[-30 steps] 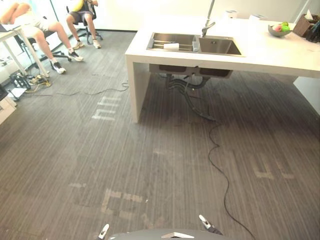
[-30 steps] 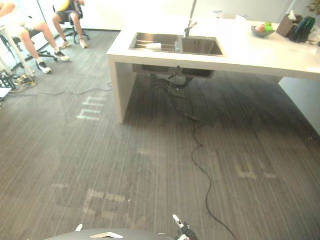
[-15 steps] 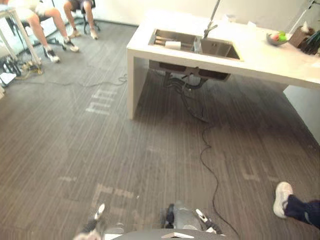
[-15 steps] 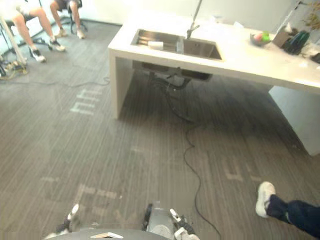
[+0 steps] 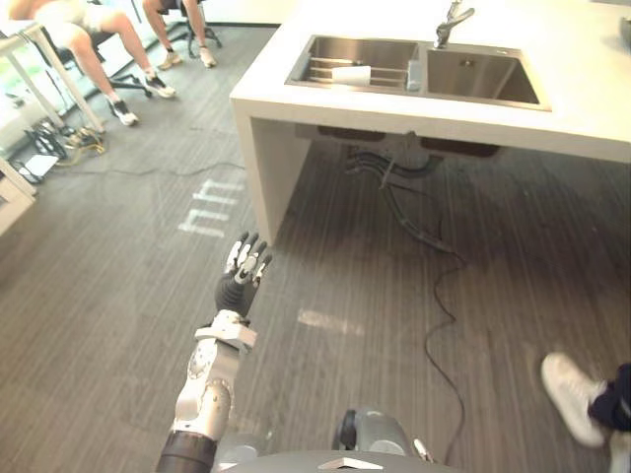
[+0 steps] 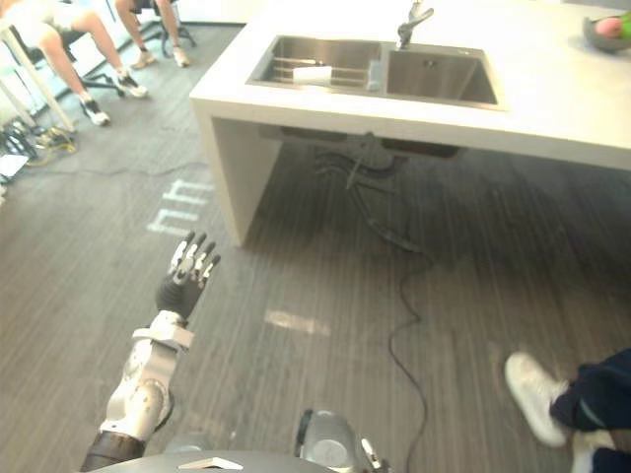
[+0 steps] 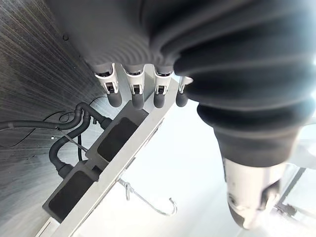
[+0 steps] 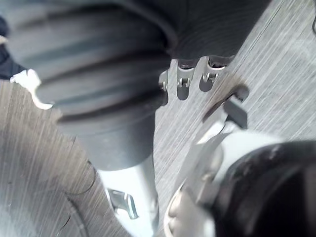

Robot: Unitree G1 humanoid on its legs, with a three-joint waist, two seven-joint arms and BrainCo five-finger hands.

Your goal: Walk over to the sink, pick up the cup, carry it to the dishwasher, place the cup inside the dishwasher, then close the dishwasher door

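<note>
The white cup lies on its side on a wire rack in the left basin of the steel sink, set in a white counter ahead of me. My left hand is raised over the floor, well short of the counter's near corner, fingers straight and spread, holding nothing. In the left wrist view the sink's underside and pipes show past those fingers. My right hand hangs low beside my body over the floor, holding nothing that I can see.
A faucet stands behind the sink. Pipes and a black cable trail across the floor under the counter. A person's white shoe is near my right. Two seated people are at the far left.
The camera has come closer to the sink. My left arm has risen into view with its hand open. The person's shoe at the right has shifted a little.
</note>
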